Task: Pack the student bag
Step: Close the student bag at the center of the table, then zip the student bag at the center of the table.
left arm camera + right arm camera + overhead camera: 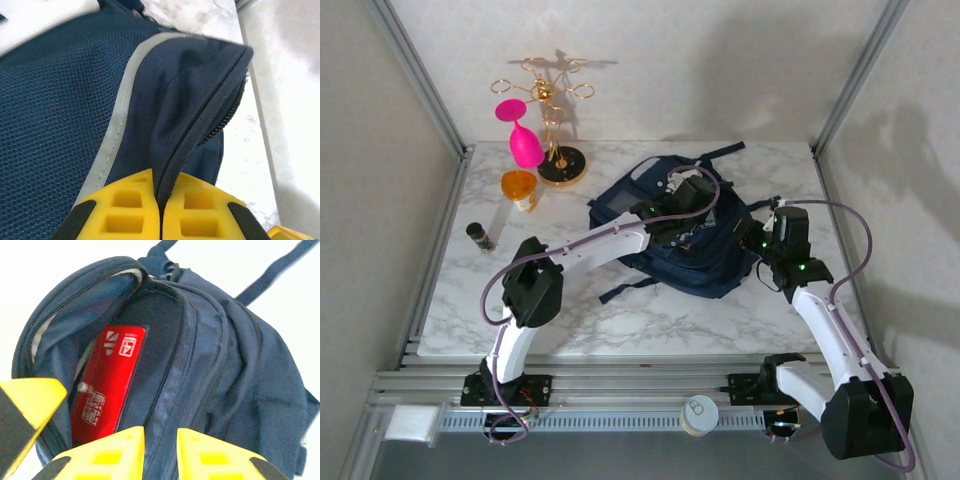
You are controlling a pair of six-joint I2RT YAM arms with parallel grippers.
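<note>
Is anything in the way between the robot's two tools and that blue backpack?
Nothing visible. The left tool is pinched shut on a fold of the backpack beside its zip. The right tool, slightly open, sits right at the bag's open mouth, where a red book lies inside.

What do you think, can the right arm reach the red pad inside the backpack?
Probably yes: the backpack gapes open toward the right gripper, the red A4 pad sits exposed just inside, and the left gripper pinches the fabric nearby.
</note>
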